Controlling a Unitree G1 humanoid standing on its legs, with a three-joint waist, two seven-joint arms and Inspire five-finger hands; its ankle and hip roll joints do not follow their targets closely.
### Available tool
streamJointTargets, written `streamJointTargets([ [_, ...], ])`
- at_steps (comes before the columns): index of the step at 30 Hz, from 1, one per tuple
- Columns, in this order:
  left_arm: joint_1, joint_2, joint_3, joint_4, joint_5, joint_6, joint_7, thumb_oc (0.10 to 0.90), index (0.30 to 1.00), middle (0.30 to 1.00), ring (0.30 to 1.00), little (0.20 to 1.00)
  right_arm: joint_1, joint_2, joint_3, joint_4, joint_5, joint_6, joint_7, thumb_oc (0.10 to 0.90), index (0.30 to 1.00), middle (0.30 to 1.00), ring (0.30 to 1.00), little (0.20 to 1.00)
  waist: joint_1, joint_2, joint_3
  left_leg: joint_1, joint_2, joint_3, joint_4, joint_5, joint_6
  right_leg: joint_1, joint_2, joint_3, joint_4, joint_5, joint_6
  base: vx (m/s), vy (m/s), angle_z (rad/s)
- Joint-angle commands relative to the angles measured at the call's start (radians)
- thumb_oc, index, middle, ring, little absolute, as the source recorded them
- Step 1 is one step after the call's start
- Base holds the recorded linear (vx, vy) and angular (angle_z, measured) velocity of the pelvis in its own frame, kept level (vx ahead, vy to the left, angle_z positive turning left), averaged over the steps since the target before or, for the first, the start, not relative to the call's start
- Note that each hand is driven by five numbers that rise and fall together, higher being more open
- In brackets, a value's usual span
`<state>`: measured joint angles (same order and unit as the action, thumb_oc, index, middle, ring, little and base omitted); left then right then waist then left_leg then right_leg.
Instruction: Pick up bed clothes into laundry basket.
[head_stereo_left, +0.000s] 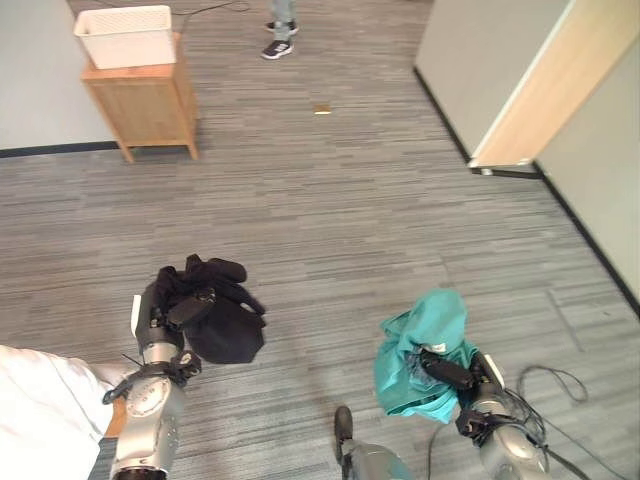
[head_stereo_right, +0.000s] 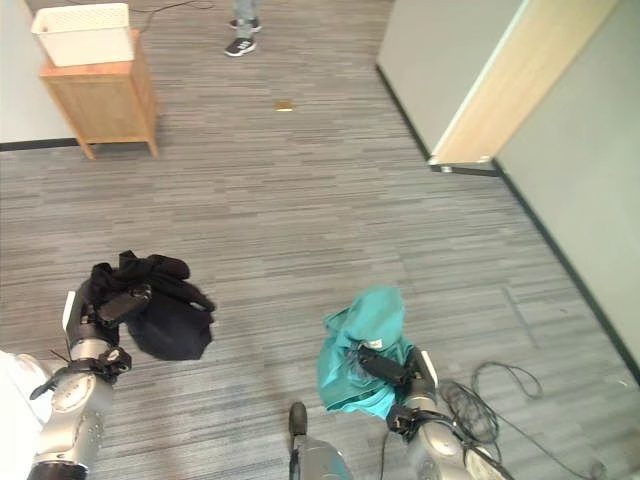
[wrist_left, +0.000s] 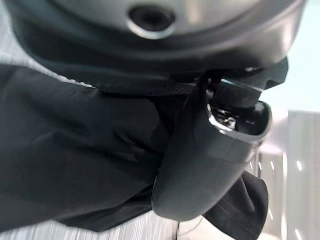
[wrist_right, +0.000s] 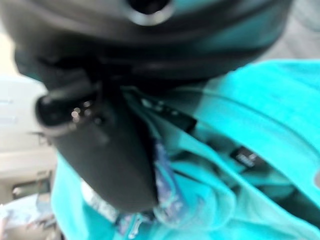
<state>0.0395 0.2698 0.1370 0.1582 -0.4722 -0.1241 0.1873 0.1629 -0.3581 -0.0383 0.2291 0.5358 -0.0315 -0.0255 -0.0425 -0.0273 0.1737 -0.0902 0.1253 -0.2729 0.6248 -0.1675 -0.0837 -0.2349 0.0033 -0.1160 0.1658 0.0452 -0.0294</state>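
Note:
My left hand (head_stereo_left: 187, 305) is shut on a black garment (head_stereo_left: 225, 325), which hangs bunched from it above the floor at the lower left; the left wrist view has the thumb (wrist_left: 210, 165) pressed into the black cloth (wrist_left: 75, 150). My right hand (head_stereo_left: 450, 372) is shut on a teal garment (head_stereo_left: 420, 345), held up at the lower right; the right wrist view shows its thumb (wrist_right: 107, 155) clamped against the teal cloth (wrist_right: 240, 150). A white laundry basket (head_stereo_left: 127, 35) sits on a small wooden cabinet (head_stereo_left: 143, 100) far off at the upper left.
Grey striped carpet (head_stereo_left: 350, 210) stretches open between me and the cabinet. A person's shoes (head_stereo_left: 277, 47) stand at the far top. A wall and a wooden door edge (head_stereo_left: 545, 85) close the right side. White bedding (head_stereo_left: 40, 410) shows at the lower left.

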Motion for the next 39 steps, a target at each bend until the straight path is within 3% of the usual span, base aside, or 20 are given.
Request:
streamJointTargets([
  [1, -0.016, 0.114, 0.051, -0.157, 0.009, -0.095, -0.001, 0.4, 0.3, 0.3, 0.3, 0.3, -0.1, -0.072, -0.06, -0.116, 0.032, -0.119, -0.012, 0.4, 0.3, 0.3, 0.3, 0.3, 0.023, -0.07, -0.022, 0.033, -0.016, 0.042, 0.092, 0.362, 0.043, 0.076, -0.05, 0.061, -0.063, -0.019, 0.089, 0.41, -0.407, -0.13],
  [3, -0.016, 0.116, 0.036, -0.163, 0.039, -0.065, -0.016, 0.4, 0.3, 0.3, 0.3, 0.3, -0.132, -0.088, -0.068, -0.121, 0.047, -0.109, -0.018, 0.4, 0.3, 0.3, 0.3, 0.3, 0.083, -0.079, -0.005, -0.1, -0.141, 0.061, 0.143, 0.259, 0.055, 0.169, -0.04, 0.1, -0.075, -0.054, 0.08, 0.54, -0.259, 0.01],
  [7, -0.012, 0.119, 0.013, -0.17, 0.034, -0.064, -0.031, 0.4, 0.3, 0.3, 0.3, 0.3, -0.155, -0.087, -0.058, -0.143, 0.058, -0.114, -0.013, 0.4, 0.3, 0.3, 0.3, 0.3, 0.132, -0.077, -0.012, -0.22, -0.208, 0.104, -0.067, 0.208, 0.057, 0.259, -0.023, 0.13, -0.113, -0.095, 0.081, 0.52, -0.117, -0.12],
  [10, -0.008, 0.13, -0.027, -0.179, 0.07, -0.063, -0.046, 0.4, 0.3, 0.3, 0.3, 0.3, -0.194, -0.073, 0.015, -0.137, 0.025, -0.118, -0.004, 0.4, 0.3, 0.3, 0.3, 0.3, 0.199, -0.037, -0.073, -0.218, -0.246, 0.132, -0.596, 0.293, 0.069, 0.393, 0.049, 0.166, -0.157, -0.168, 0.079, 0.91, -0.025, -0.25],
  [11, -0.005, 0.132, -0.036, -0.183, 0.094, -0.062, -0.045, 0.4, 0.3, 0.3, 0.3, 0.3, -0.197, -0.066, 0.036, -0.136, 0.005, -0.112, 0.004, 0.4, 0.3, 0.3, 0.3, 0.3, 0.214, -0.036, -0.089, -0.21, -0.26, 0.143, -0.666, 0.325, 0.062, 0.436, 0.05, 0.181, -0.163, -0.196, 0.077, 1.02, 0.032, -0.37],
  [14, -0.002, 0.126, -0.038, -0.181, 0.092, -0.062, -0.045, 0.4, 0.3, 0.3, 0.3, 0.3, -0.206, -0.049, 0.064, -0.146, -0.024, -0.095, 0.025, 0.4, 0.3, 0.3, 0.3, 0.3, 0.227, -0.05, -0.109, -0.203, -0.261, 0.196, -0.667, 0.354, 0.057, 0.505, 0.024, 0.19, -0.148, -0.249, 0.087, 0.61, 0.075, -0.6],
  [16, -0.007, 0.116, -0.064, -0.163, 0.078, -0.066, -0.037, 0.4, 0.3, 0.3, 0.3, 0.3, -0.217, -0.027, 0.106, -0.165, -0.049, -0.086, 0.039, 0.4, 0.3, 0.3, 0.3, 0.3, 0.229, -0.074, -0.131, -0.197, -0.259, 0.233, -0.611, 0.336, 0.089, 0.515, -0.032, 0.166, -0.077, -0.244, 0.118, 0.57, 0.134, -0.3],
  [17, -0.006, 0.116, -0.069, -0.16, 0.082, -0.064, -0.032, 0.4, 0.3, 0.3, 0.3, 0.3, -0.217, -0.019, 0.112, -0.166, -0.063, -0.079, 0.043, 0.4, 0.3, 0.3, 0.3, 0.3, 0.235, -0.096, -0.14, -0.206, -0.278, 0.219, -0.571, 0.313, 0.109, 0.485, -0.066, 0.157, 0.008, -0.181, 0.143, 0.61, 0.166, -0.12],
  [18, -0.011, 0.112, -0.081, -0.149, 0.082, -0.055, -0.027, 0.4, 0.3, 0.3, 0.3, 0.3, -0.223, -0.006, 0.131, -0.15, -0.069, -0.081, 0.046, 0.4, 0.3, 0.3, 0.3, 0.3, 0.233, -0.115, -0.146, -0.187, -0.289, 0.212, -0.561, 0.296, 0.124, 0.435, -0.094, 0.158, 0.177, -0.011, 0.186, 0.63, 0.199, -0.18],
  [20, -0.015, 0.117, -0.078, -0.155, 0.079, -0.039, -0.012, 0.4, 0.3, 0.3, 0.3, 0.3, -0.234, 0.026, 0.155, -0.143, -0.057, -0.078, 0.055, 0.4, 0.3, 0.3, 0.3, 0.3, 0.221, -0.076, -0.12, -0.087, -0.262, 0.186, -0.57, 0.248, 0.147, 0.314, -0.096, 0.14, 0.518, 0.202, 0.202, 0.77, 0.294, -0.12],
  [21, 0.001, 0.125, -0.063, -0.163, 0.084, -0.037, -0.015, 0.4, 0.3, 0.3, 0.3, 0.3, -0.223, 0.029, 0.169, -0.131, -0.077, -0.074, 0.057, 0.4, 0.3, 0.3, 0.3, 0.3, 0.175, -0.012, -0.075, 0.02, -0.216, 0.154, -0.591, 0.212, 0.168, 0.137, -0.046, 0.112, 0.844, 0.145, 0.2, 0.82, 0.313, 0.14],
  [24, 0.005, 0.124, -0.054, -0.152, 0.089, -0.027, -0.017, 0.4, 0.3, 0.3, 0.3, 0.3, -0.211, 0.03, 0.162, -0.113, -0.086, -0.066, 0.051, 0.4, 0.3, 0.3, 0.3, 0.3, 0.145, 0.025, -0.054, 0.088, -0.188, 0.104, -0.611, 0.205, 0.175, 0.001, -0.008, 0.112, 0.994, 0.061, 0.167, 0.57, 0.043, 0.65],
  [26, 0.017, 0.14, -0.043, -0.151, 0.103, -0.025, -0.04, 0.4, 0.3, 0.3, 0.3, 0.3, -0.14, 0.023, 0.123, -0.12, -0.075, -0.054, 0.066, 0.4, 0.3, 0.3, 0.3, 0.3, 0.1, 0.019, -0.045, 0.186, -0.179, 0.033, -0.637, 0.182, 0.163, -0.131, -0.027, 0.112, 0.814, -0.016, 0.145, 0.98, -0.178, 0.63],
  [28, 0.015, 0.146, -0.04, -0.14, 0.09, -0.03, -0.049, 0.4, 0.3, 0.3, 0.3, 0.3, -0.117, 0.008, 0.088, -0.113, -0.066, -0.051, 0.066, 0.4, 0.3, 0.3, 0.3, 0.3, 0.069, 0.008, -0.053, 0.258, -0.168, -0.014, -0.656, 0.15, 0.136, -0.142, -0.077, 0.094, 0.511, -0.016, 0.154, 0.68, -0.189, 1.26],
  [29, 0.015, 0.146, -0.04, -0.139, 0.089, -0.03, -0.049, 0.4, 0.3, 0.3, 0.3, 0.3, -0.117, 0.008, 0.088, -0.113, -0.066, -0.051, 0.066, 0.4, 0.3, 0.3, 0.3, 0.3, 0.064, 0.016, -0.052, 0.258, -0.16, -0.02, -0.657, 0.154, 0.134, -0.131, -0.074, 0.084, 0.491, -0.005, 0.153, 0.61, -0.203, 0.97],
  [32, -0.003, 0.149, -0.029, -0.103, 0.08, -0.038, -0.039, 0.4, 0.3, 0.3, 0.3, 0.3, -0.095, -0.01, 0.042, -0.094, -0.066, -0.055, 0.054, 0.4, 0.3, 0.3, 0.3, 0.3, 0.023, -0.002, -0.066, 0.38, -0.106, -0.066, -0.671, 0.075, 0.08, -0.116, -0.09, 0.056, -0.157, 0.047, 0.219, 0.87, -0.29, 0.73],
  [33, 0.004, 0.147, -0.02, -0.104, 0.077, -0.038, -0.039, 0.4, 0.3, 0.3, 0.3, 0.3, -0.078, -0.02, 0.026, -0.098, -0.072, -0.047, 0.049, 0.4, 0.3, 0.3, 0.3, 0.3, 0.013, -0.007, -0.07, 0.399, -0.087, -0.071, -0.66, 0.057, 0.062, -0.083, -0.099, 0.042, -0.238, 0.076, 0.245, 0.88, -0.363, 0.49],
  [36, 0.005, 0.134, -0.021, -0.084, 0.063, -0.046, -0.045, 0.4, 0.3, 0.3, 0.3, 0.3, -0.065, -0.02, 0.007, -0.081, -0.045, -0.052, 0.042, 0.4, 0.3, 0.3, 0.3, 0.3, 0.009, -0.042, -0.1, 0.413, -0.007, -0.065, -0.582, 0.093, 0.0, -0.051, -0.098, 0.054, -0.179, 0.113, 0.252, 0.74, -0.403, 0.38],
  [37, 0.01, 0.125, -0.023, -0.076, 0.059, -0.044, -0.046, 0.4, 0.3, 0.3, 0.3, 0.3, -0.054, -0.019, -0.001, -0.088, -0.027, -0.058, 0.045, 0.4, 0.3, 0.3, 0.3, 0.3, 0.002, -0.035, -0.11, 0.408, 0.03, -0.042, -0.524, 0.149, -0.025, -0.064, -0.086, 0.058, -0.101, 0.094, 0.235, 0.74, -0.384, 0.51],
  [39, -0.005, 0.111, -0.024, -0.058, 0.019, -0.037, -0.038, 0.4, 0.3, 0.3, 0.3, 0.3, -0.056, -0.029, -0.008, -0.104, -0.005, -0.067, 0.042, 0.4, 0.3, 0.3, 0.3, 0.3, -0.023, -0.031, -0.102, 0.322, 0.083, 0.032, -0.316, 0.372, -0.042, -0.052, -0.095, 0.052, -0.032, 0.059, 0.204, 0.82, -0.438, 0.6],
])
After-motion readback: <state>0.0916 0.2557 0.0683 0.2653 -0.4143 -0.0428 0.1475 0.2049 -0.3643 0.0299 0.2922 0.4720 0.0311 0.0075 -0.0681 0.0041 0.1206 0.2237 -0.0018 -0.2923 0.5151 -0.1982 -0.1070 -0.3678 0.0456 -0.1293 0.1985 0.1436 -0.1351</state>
